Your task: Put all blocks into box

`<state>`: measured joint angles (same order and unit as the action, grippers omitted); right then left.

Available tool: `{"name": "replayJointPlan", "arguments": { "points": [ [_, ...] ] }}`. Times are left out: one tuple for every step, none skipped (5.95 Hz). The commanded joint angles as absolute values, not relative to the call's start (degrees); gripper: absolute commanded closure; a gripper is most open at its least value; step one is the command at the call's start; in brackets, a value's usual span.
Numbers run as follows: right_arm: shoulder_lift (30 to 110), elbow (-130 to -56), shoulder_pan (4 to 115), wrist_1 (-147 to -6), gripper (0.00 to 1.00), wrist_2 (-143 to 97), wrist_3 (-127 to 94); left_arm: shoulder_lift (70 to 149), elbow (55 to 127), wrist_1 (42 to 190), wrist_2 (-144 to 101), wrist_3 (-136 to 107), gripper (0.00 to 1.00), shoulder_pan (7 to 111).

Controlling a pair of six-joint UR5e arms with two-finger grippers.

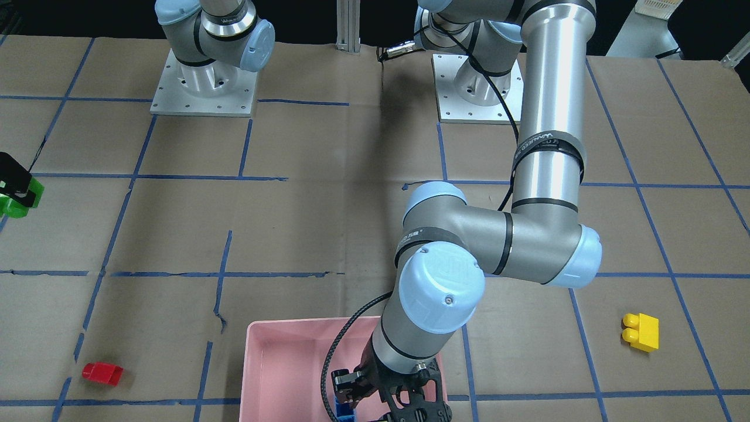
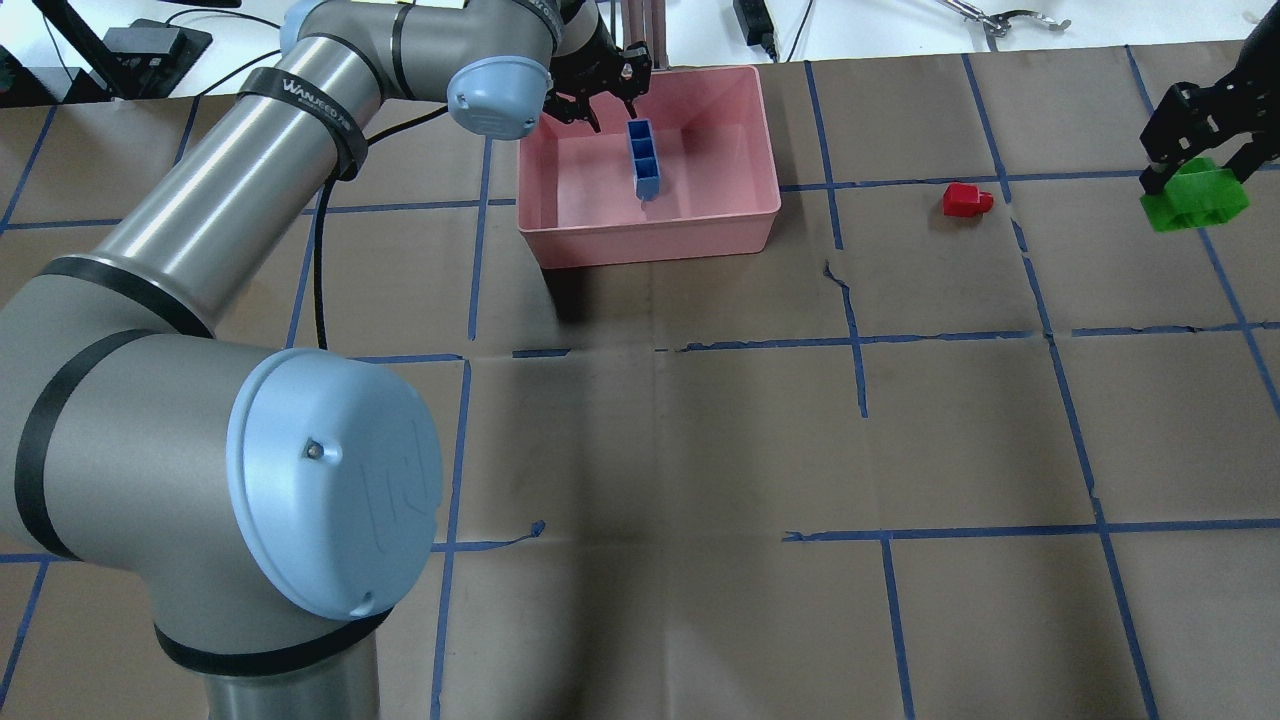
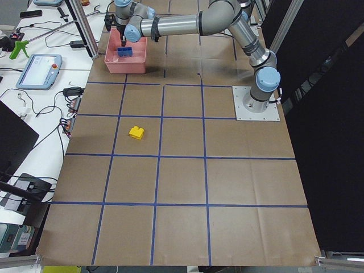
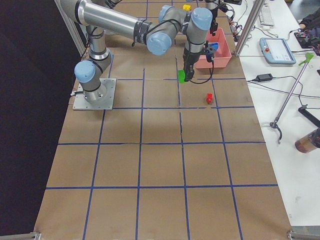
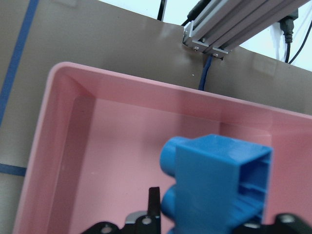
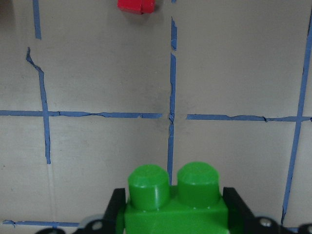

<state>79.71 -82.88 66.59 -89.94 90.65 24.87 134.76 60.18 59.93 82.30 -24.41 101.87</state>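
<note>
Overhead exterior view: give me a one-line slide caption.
Left gripper over the pink box with the light blue brick at its fingertips; right gripper clamps the green brick; red brick lies between.

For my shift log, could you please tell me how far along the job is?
Done, or nearly: blue brick inside the box at the left tool, release unclear. In hand: green brick, gripped by the right tool. Left: red brick and yellow brick on the table.

Front view: box (image 1: 253, 363) runs off the bottom edge; left gripper (image 1: 375, 404) partly out of frame, blue brick (image 1: 344, 411) nearly hidden behind it. At the side edge, green brick (image 1: 34, 192) and right gripper (image 1: 13, 180) clipped. Right wrist view: red brick (image 6: 136, 5) cut at top.
</note>
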Motion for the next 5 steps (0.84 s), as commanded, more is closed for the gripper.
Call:
{"name": "replayJointPlan", "arguments": {
  "points": [
    [79.7,-82.7,66.6,-90.0,0.60,90.2,24.3,131.3,65.5,60.2,83.1,-21.2,0.01,101.4],
    [79.7,-82.5,68.1,-90.3,0.60,90.2,20.9,128.0,68.6,61.0,87.1,-10.2,0.01,98.1],
    [79.7,-82.2,71.9,-91.0,0.60,90.2,17.0,124.0,73.6,61.1,89.0,-2.5,0.01,94.4],
    [78.5,-80.7,76.9,-91.3,0.60,90.2,9.4,118.6,81.3,61.2,94.5,12.8,0.01,89.2],
    [74.7,-76.4,84.1,-93.1,0.60,90.2,2.9,113.5,89.6,60.7,95.7,21.4,0.01,82.9]
  ]
}}
